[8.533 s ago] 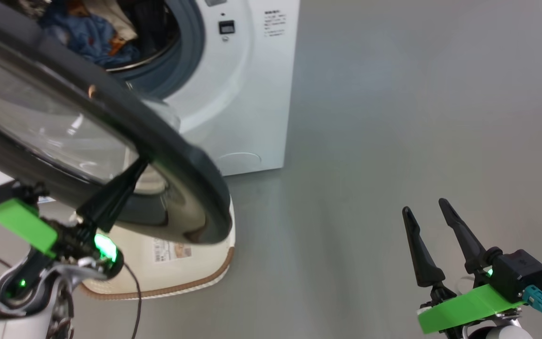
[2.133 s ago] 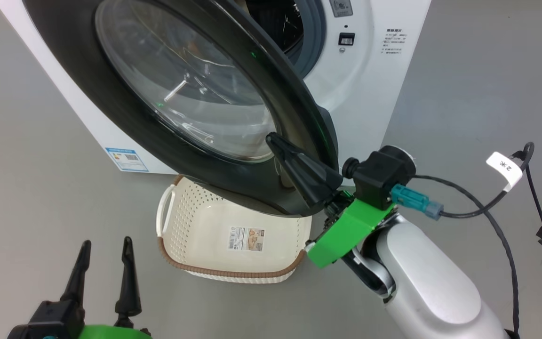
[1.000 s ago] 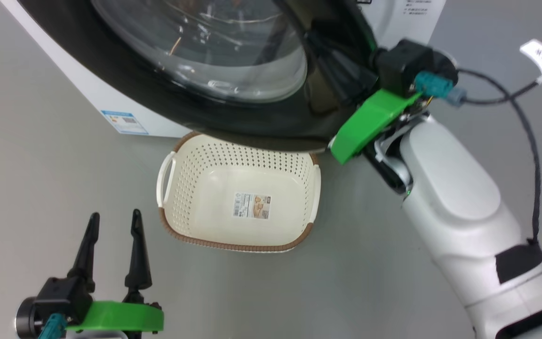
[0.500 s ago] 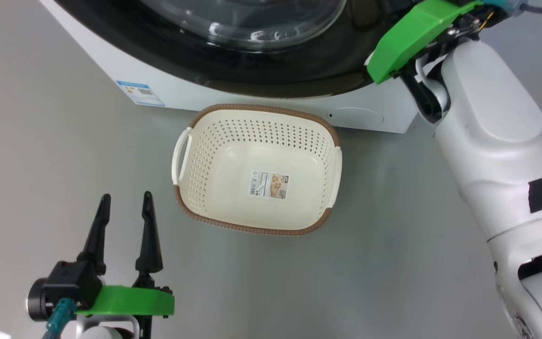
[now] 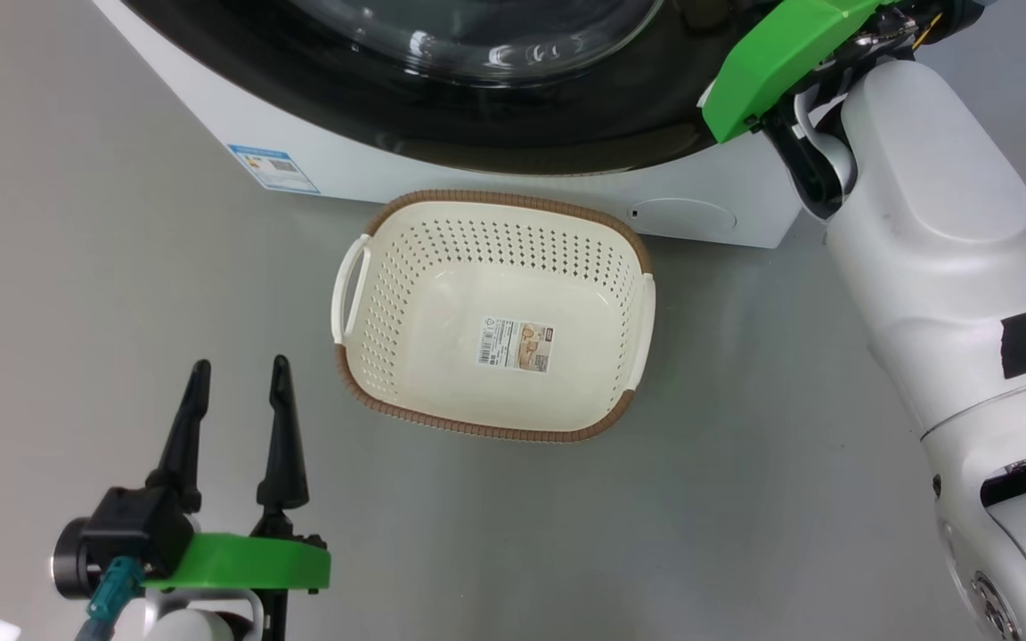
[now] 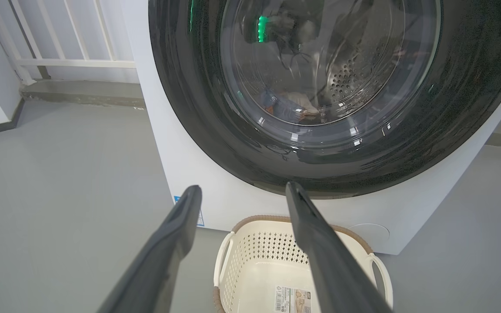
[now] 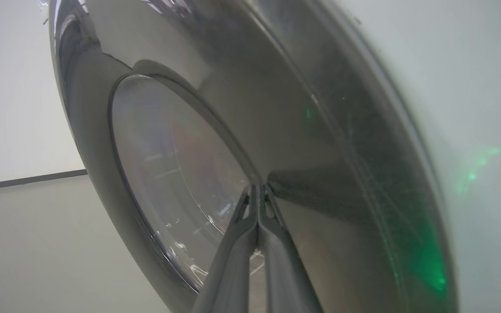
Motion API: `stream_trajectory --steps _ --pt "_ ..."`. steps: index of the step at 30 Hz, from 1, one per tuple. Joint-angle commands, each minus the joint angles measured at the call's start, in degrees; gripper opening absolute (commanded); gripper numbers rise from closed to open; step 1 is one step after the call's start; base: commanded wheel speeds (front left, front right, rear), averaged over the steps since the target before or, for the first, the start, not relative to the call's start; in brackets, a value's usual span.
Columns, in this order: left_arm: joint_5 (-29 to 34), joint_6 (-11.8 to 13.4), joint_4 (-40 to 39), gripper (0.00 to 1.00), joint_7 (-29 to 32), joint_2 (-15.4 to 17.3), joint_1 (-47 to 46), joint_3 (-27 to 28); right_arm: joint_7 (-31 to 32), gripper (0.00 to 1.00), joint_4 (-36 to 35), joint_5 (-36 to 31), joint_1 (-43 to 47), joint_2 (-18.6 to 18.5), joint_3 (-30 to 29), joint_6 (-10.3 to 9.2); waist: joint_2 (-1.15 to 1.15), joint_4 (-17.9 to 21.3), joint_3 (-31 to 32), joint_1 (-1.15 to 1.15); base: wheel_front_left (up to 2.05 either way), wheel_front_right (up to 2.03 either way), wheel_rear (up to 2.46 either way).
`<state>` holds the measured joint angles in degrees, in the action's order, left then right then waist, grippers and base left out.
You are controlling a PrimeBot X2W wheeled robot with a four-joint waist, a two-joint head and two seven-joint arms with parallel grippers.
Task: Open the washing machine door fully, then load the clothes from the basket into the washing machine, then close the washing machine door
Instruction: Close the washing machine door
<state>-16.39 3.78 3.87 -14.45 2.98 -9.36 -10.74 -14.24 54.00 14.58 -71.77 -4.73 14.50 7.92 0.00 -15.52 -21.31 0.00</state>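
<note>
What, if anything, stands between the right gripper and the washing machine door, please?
Nothing visible does. The right gripper, fingers shut together, has its tips right against the washing machine door, on the glossy black ring beside the glass window. The basket sits on the floor below, out of the way.

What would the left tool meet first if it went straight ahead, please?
Probably the washing machine door, near its lower black rim; the basket sits below that line, though depth is unclear.
</note>
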Motion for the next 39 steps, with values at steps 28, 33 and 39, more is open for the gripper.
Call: stream_trajectory --steps 28,33,39 --pt "2.92 -1.1 0.65 1.0 -0.47 1.44 3.6 3.95 -0.75 0.13 -27.36 1.4 33.37 -0.62 -1.4 -0.43 0.0 6.39 9.76 0.0 0.0 0.0 0.0" --pt "2.9 -1.03 0.39 1.0 0.13 2.04 4.58 3.82 -0.75 0.49 -29.83 0.31 39.22 -0.69 -2.7 -0.43 0.0 7.46 11.3 0.0 0.0 0.0 0.0" --pt "2.71 -0.94 -0.33 1.0 1.01 2.58 5.8 3.51 -0.04 1.0 -33.22 -1.52 46.16 -0.61 -5.5 -0.43 0.0 8.62 13.23 0.0 0.0 0.0 0.0"
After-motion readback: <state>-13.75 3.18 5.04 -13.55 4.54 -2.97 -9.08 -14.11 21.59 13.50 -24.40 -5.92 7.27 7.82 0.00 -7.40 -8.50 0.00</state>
